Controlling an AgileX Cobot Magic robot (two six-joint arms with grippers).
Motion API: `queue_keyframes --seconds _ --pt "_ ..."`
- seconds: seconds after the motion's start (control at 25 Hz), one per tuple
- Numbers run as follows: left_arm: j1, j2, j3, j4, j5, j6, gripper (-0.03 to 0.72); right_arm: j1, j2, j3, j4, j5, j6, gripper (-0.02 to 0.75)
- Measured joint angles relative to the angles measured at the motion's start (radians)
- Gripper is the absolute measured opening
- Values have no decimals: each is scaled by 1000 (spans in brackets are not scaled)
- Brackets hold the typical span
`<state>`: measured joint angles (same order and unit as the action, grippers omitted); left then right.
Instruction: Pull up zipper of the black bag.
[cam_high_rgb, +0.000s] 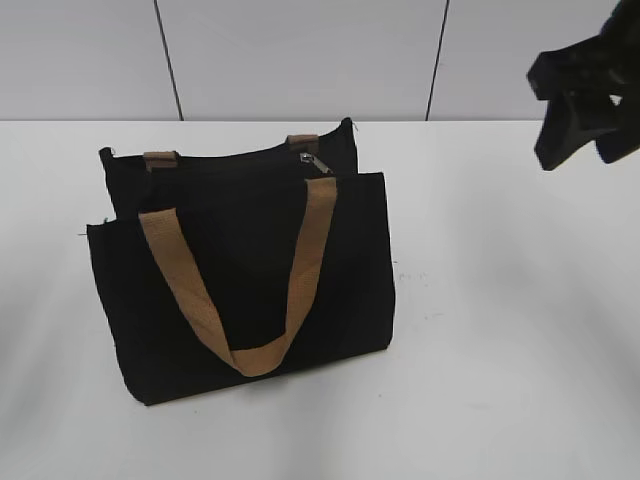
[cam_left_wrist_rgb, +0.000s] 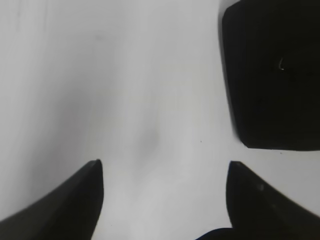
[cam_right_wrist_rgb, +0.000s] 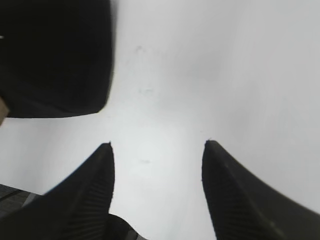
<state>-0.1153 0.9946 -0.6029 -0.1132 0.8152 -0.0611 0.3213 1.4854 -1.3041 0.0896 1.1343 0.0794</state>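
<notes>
Only your exterior view gives you the whole black bag (cam_high_rgb: 240, 290): it lies flat on the white table (cam_high_rgb: 500, 350), left of the worktop's middle and nearer its far edge than its near one, front panel facing the camera. Its long axis runs left to right, roughly parallel with the far edge, with the right end turned slightly away from you. You can count one bag, one silver pull tab (cam_high_rgb: 317, 163), and two tan handles: the front handle (cam_high_rgb: 245, 290) lies over the panel in a loop, while the rear handle (cam_high_rgb: 160, 158) shows only as two short stubs at the top edge. The zipper (cam_high_rgb: 240, 160) follows the top edge, and the tab sits toward its right end, pointing down and to the right.

Your left wrist view shows what the exterior view misses, the left gripper (cam_left_wrist_rgb: 165, 200): its jaws stand spread over bare table, holding nothing, with a corner of the bag (cam_left_wrist_rgb: 272, 75) at upper right.

Your right wrist view shows the right gripper (cam_right_wrist_rgb: 157, 190) likewise parted and empty over the table, a bag corner (cam_right_wrist_rgb: 55, 55) at upper left. In the exterior view it (cam_high_rgb: 575, 115) hangs above the far right of the worktop, well apart from the bag.
</notes>
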Motion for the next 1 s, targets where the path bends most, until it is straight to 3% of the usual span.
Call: queue_keyframes --seconds 0.48,0.76,1.0 --pt "0 266 -291 5 201 88 564 -276 -3 0 -6 77 -126 436" --pt "0 291 -378 35 292 92 561 -324 -13 8 -6 79 -174 436" --pt "0 291 -383 54 389 92 561 -324 -191 189 21 77 -176 436"
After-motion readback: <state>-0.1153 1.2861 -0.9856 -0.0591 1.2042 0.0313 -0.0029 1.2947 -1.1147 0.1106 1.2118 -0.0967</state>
